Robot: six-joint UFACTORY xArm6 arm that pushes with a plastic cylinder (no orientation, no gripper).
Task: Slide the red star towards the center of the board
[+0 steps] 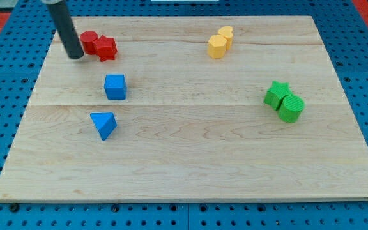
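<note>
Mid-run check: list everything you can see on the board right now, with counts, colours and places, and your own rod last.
Red star block: one, red, upper left, touching the red cylinder.
Red cylinder block: one, red, left of the star.
Blue cube block: one, blue, left, below the reds.
Blue triangular block: one, blue, below the cube.
Yellow blocks: two, yellow, top centre-right, touching; shapes unclear.
Green star block: one, green, right.
Green cylinder block: one, green, against the green star.
Wooden board: one, light wood.
My tip: dark rod, just left of the red cylinder.
</note>
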